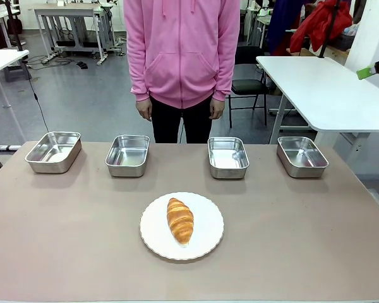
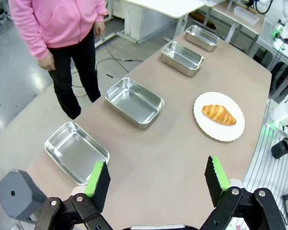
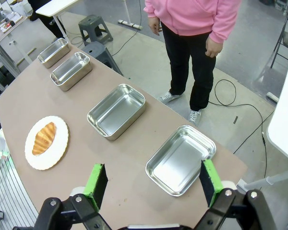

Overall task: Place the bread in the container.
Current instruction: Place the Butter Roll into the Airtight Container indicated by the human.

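The bread [image 1: 180, 219] is a golden-brown croissant lying lengthwise on a round white plate [image 1: 205, 243] at the middle front of the table. Beyond it stands a row of several look-alike steel trays; nothing marks one as the container. In the left wrist view my left gripper [image 2: 156, 167] hangs open high over the table's left end, far from the bread [image 2: 219, 114]. My right gripper [image 3: 151, 167] is open and empty high over the right end, above the rightmost tray [image 3: 180, 160]; the bread [image 3: 43, 138] lies far off.
The trays [image 1: 53, 151] [image 1: 127, 154] [image 1: 228, 157] [image 1: 302, 156] are all empty. A person in a pink hoodie [image 1: 182, 44] stands behind the far edge, hands at their sides. A white table [image 1: 322, 88] stands at the back right. A green finger pad [image 1: 365, 72] pokes in at the right edge.
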`<state>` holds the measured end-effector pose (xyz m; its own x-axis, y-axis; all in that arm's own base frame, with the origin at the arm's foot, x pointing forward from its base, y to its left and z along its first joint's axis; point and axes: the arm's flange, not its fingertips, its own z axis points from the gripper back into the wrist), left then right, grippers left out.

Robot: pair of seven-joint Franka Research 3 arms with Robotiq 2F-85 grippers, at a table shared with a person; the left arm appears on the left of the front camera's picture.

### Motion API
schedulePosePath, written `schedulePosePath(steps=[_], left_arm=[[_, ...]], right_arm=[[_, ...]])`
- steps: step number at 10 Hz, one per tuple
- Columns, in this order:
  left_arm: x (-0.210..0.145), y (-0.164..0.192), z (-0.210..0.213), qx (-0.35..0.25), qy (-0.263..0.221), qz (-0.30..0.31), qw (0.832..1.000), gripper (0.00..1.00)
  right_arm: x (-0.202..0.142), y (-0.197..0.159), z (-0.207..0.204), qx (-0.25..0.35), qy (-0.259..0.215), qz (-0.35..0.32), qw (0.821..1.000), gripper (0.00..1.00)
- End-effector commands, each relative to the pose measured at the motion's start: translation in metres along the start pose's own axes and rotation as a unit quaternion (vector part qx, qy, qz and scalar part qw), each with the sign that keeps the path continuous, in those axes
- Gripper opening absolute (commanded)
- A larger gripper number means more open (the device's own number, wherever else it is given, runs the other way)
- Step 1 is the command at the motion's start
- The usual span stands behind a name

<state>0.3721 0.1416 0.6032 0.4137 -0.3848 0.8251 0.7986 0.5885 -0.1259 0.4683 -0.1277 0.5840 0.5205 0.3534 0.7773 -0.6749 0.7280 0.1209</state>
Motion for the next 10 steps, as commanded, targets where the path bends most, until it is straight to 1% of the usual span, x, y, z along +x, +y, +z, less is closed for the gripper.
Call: schedulePosePath(steps=[1,10], left_arm=[[0.0001,-0.0001,0.0016,-0.004,-0.003,0.000,1.000,1.00],[0.0001,-0.0001,0.0016,-0.004,-0.003,0.000,1.000,1.00]], right_arm=[[0.0008,0.0011,-0.0001,0.001,-0.004,0.001,1.000,1.00],[0.0008,0.0011,-0.0001,0.001,-0.004,0.001,1.000,1.00]])
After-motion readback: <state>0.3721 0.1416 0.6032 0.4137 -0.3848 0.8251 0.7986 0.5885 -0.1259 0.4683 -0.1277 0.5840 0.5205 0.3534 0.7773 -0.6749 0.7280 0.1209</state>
